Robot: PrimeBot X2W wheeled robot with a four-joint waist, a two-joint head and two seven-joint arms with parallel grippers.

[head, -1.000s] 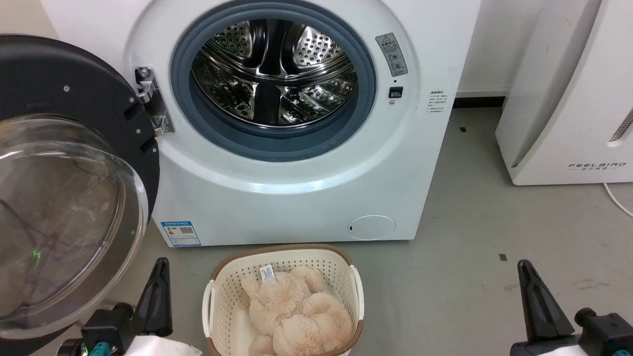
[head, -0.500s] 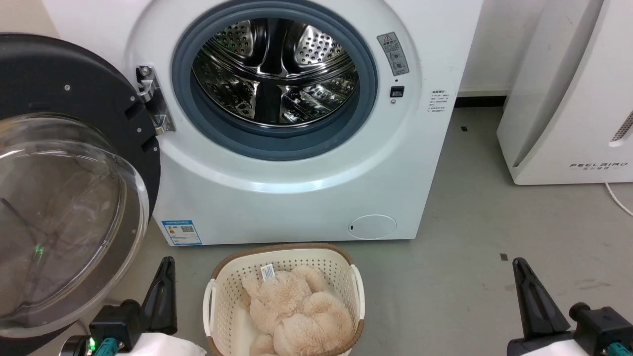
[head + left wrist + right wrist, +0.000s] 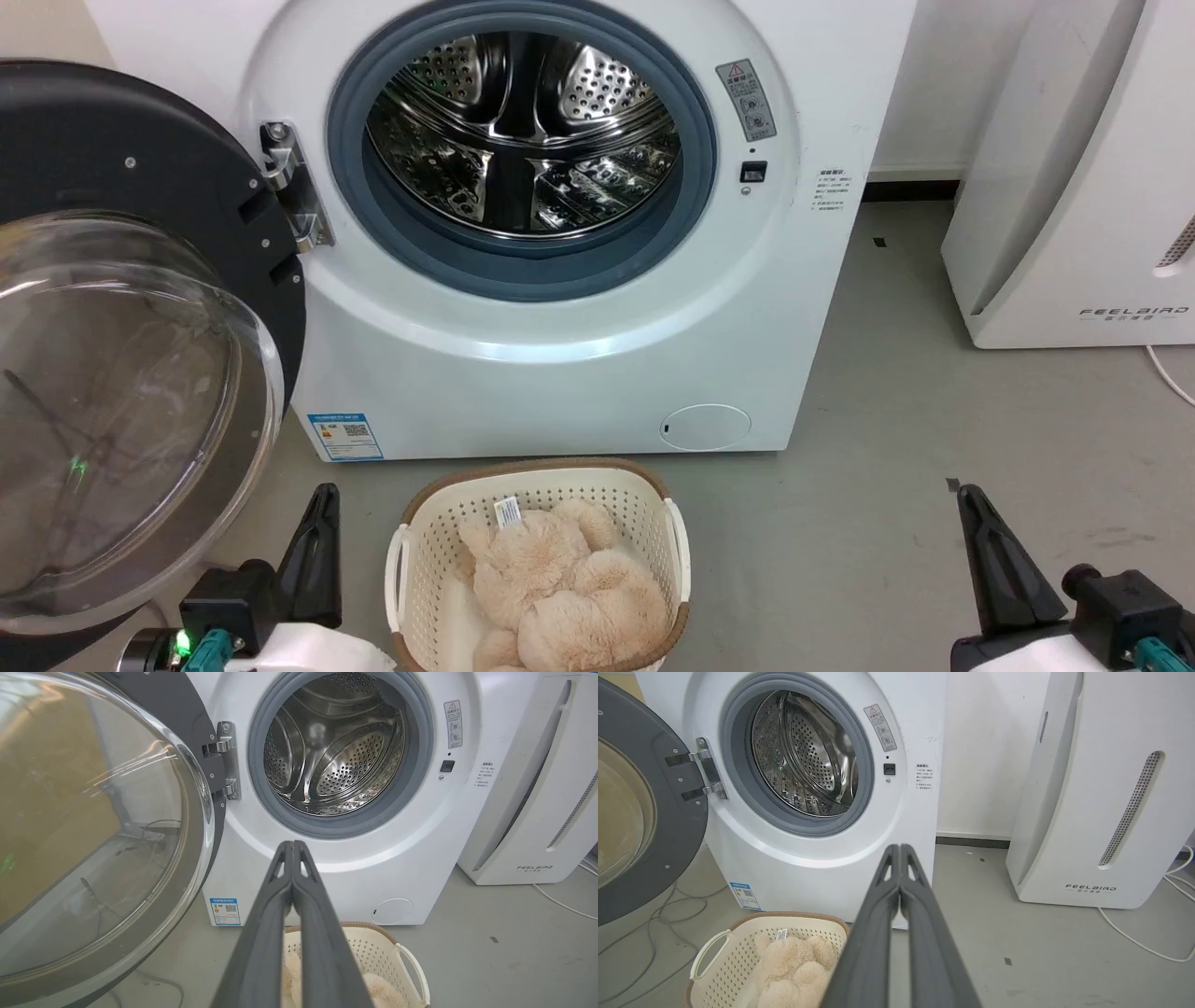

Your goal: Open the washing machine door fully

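Far left, the large round glossy black washing machine door (image 3: pixel 121 373) with bulging clear glass centre hangs swung wide on its metal hinge (image 3: pixel 291 201), clear of the steel drum (image 3: pixel 523 131). Left gripper (image 3: pixel 327 499) low beside its lower edge, fingers pressed together, empty, apparently not touching. Cream perforated basket (image 3: pixel 411 523) with beige plush toy (image 3: pixel 560 579) mid-floor. Right gripper (image 3: pixel 971 509) low right, also closed, empty. Opening looks done; any next move: push door's inner face further left.

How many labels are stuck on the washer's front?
3. A grey warning label right of the drum opening, a small printed label near the right edge, a blue energy label at lower left. The washer top is cropped, so more may be hidden.
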